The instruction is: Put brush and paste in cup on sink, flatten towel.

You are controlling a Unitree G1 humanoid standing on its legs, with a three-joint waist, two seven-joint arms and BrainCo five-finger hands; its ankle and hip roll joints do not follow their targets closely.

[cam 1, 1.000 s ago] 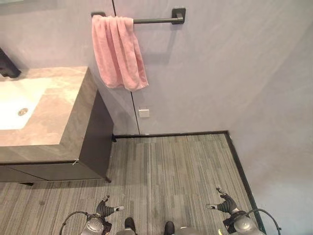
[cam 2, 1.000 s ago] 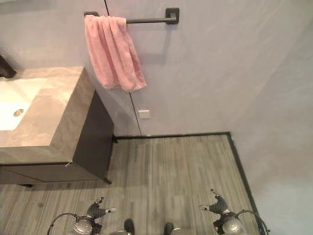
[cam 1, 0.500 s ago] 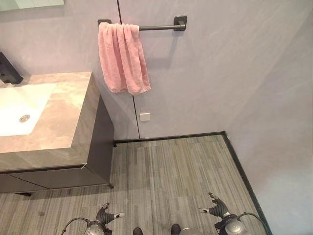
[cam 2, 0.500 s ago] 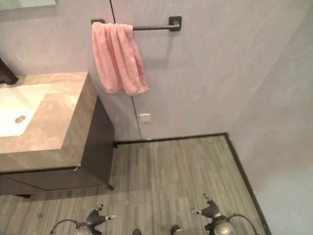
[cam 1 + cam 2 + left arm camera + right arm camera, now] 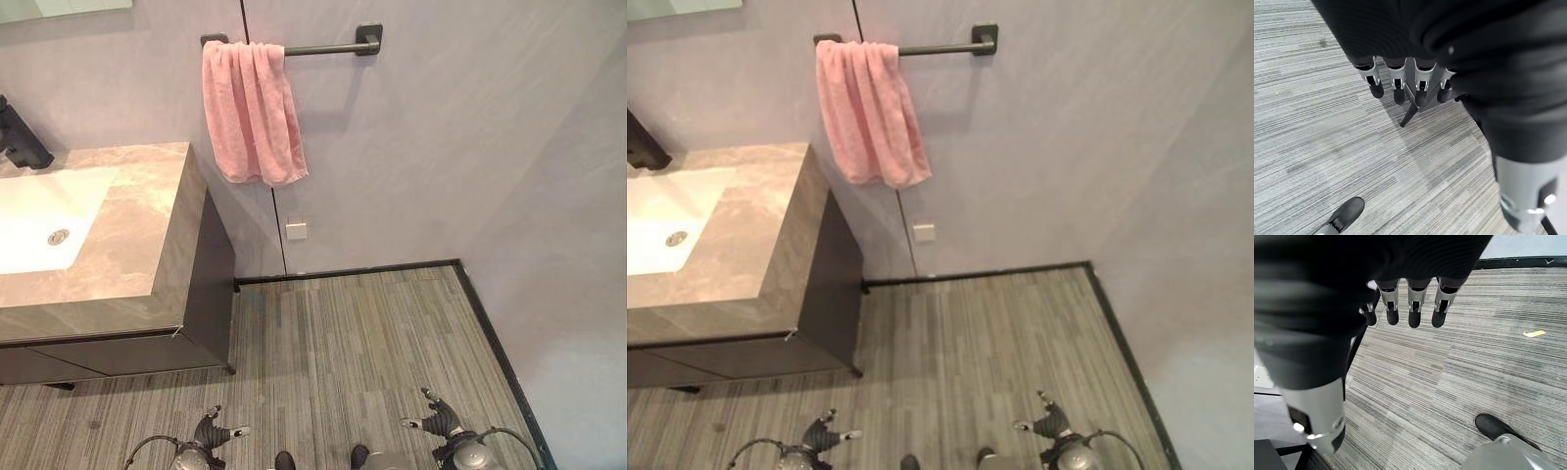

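Note:
A pink towel [image 5: 253, 113] hangs bunched in folds at the left end of a dark wall bar [image 5: 328, 47]. Left of it stands a stone-topped sink counter [image 5: 137, 235] with a white basin [image 5: 39, 220] and a dark faucet [image 5: 20, 139]. My left hand [image 5: 217, 431] and right hand [image 5: 436, 419] hang low over the floor, far from the towel and the counter. In the wrist views the left hand's fingers [image 5: 1396, 83] and the right hand's fingers [image 5: 1413, 308] are straight and hold nothing.
A dark cabinet [image 5: 211, 284] sits under the counter. A white wall outlet [image 5: 296, 230] is below the towel. Grey striped floor [image 5: 362, 333] runs to a dark baseboard [image 5: 490, 333] and the wall on the right. A yellow scrap [image 5: 1535, 333] lies on the floor.
The whole picture has shifted a little, so the camera has moved. Both hands still hang low and open; the towel hangs as before.

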